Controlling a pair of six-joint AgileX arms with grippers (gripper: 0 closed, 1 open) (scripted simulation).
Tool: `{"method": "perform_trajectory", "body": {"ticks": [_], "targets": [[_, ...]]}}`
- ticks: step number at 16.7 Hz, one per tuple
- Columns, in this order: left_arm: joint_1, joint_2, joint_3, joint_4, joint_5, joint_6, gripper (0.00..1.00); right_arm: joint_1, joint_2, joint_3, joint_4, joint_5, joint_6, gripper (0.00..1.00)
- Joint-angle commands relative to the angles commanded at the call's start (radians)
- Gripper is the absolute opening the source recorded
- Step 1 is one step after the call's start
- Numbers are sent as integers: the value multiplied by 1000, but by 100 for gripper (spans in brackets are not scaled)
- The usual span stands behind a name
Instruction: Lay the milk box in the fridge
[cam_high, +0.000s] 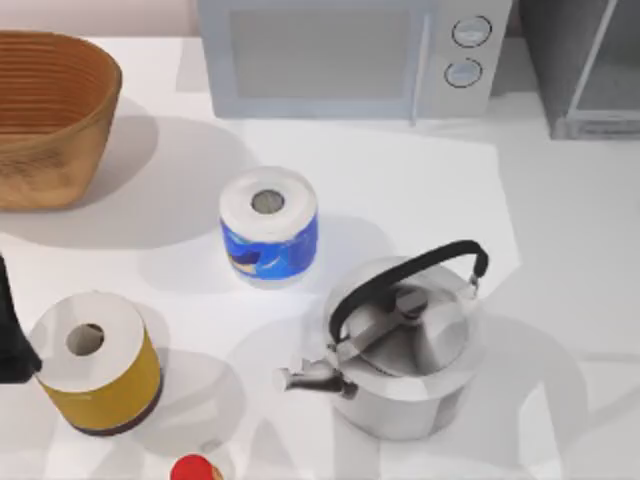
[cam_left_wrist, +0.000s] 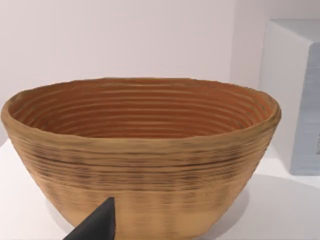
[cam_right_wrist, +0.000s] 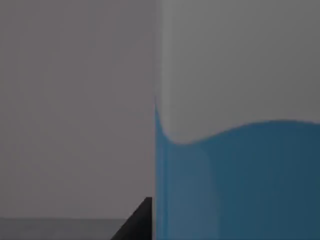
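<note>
Kitchen: microwave (cam_high: 345, 58), kettle (cam_high: 405, 350), fridge (cam_high: 585, 65)

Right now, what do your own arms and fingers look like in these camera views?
Little of them is in frame. The left arm is a dark, near-black shape at the top view's left edge, beside the yellow paper roll. In the left wrist view, one of the fingers is a matte dark grey, pointed wedge. In the right wrist view, another finger looks the same. No cables or markings are visible.

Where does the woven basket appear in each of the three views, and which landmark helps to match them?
Top view: the basket is in the upper left corner, left of the microwave.
Left wrist view: the basket stands in the middle, close up.
Right wrist view: the milk box at close range instead.
Shared landmark: the microwave, beside the basket in both.
</note>
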Motion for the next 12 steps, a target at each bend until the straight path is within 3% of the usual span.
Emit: {"method": "perform_trajectory", "body": {"ticks": [6, 12], "targets": [[0, 0, 0, 0, 0, 0, 100, 0, 0, 0, 0, 0, 0, 98], [0, 0, 0, 0, 0, 0, 100, 0, 0, 0, 0, 0, 0, 100]]}}
